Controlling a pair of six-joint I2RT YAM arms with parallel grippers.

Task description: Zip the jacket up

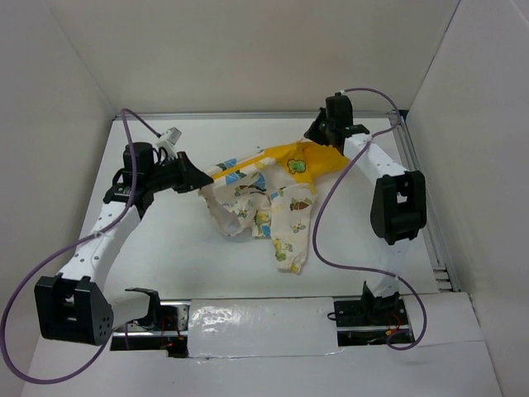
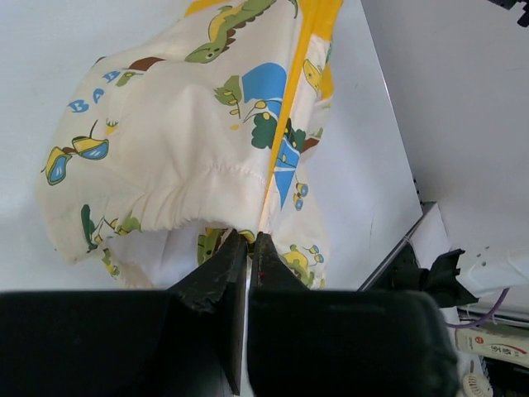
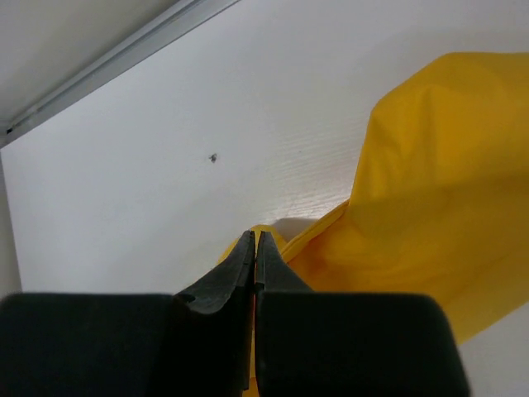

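Fabric of the jacket (image 1: 277, 203) looked soft and crumpled, cream-white printed with small green, blue and yellow cartoon figures, and its smooth yellow-orange hood carried a small green patch. It lay near the middle of the white counter (image 1: 165, 248), its upper part stretched between the two arms, with a narrow yellow band pulled into a straight line toward the left. One limp printed fold trailed toward the near edge. The left end effector (image 2: 249, 238) had its tapered black fingers pressed almost together, pinching the gathered, puckered hem beside that yellow band. The right end effector (image 3: 254, 238) was likewise closed, its wedge-shaped tips nipping a thin edge of the yellow lining at the far side.
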